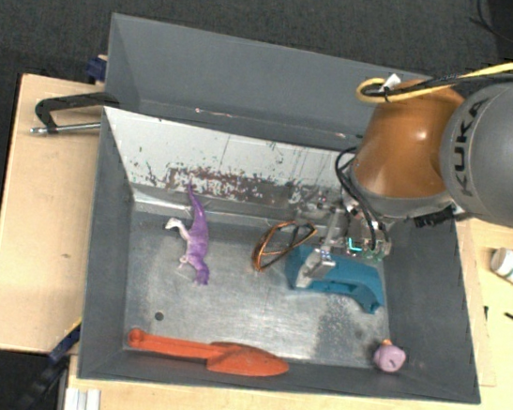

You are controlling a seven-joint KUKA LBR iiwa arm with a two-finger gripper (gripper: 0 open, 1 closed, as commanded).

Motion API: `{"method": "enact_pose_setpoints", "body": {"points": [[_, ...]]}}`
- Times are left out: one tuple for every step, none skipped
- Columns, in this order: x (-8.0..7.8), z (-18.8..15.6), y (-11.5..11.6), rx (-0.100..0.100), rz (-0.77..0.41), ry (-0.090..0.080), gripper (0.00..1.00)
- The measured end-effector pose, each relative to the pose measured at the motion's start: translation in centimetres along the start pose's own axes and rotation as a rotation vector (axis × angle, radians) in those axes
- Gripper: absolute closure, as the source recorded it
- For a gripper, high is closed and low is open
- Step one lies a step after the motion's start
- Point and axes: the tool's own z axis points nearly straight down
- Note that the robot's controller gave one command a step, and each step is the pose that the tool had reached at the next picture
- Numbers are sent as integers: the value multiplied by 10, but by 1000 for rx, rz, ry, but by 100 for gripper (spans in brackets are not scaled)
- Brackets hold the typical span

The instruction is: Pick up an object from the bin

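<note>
My gripper (325, 253) reaches down at the bin's back right, its fingers just above the left end of a blue tape dispenser (345, 280). A brown loop-shaped thing (277, 243), like a pair of glasses or a band, lies right beside the gripper on its left. Nothing shows between the fingers, and their spacing is hidden by the wrist above.
A purple toy dinosaur (197, 238) lies left of centre. A long orange tool (209, 353) rests along the front wall. A small purple knob-like piece (389, 357) sits in the front right corner. The arm's orange cover hangs over the back right.
</note>
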Motion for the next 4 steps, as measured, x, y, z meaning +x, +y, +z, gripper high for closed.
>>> {"method": "enact_pose_setpoints", "body": {"points": [[-2,-5,0,0,0,-8,0],[12,49,-20,-3,-141,-16,100],[12,49,-20,-3,-140,-16,100],[26,-96,0,1,-118,-9,100]]}}
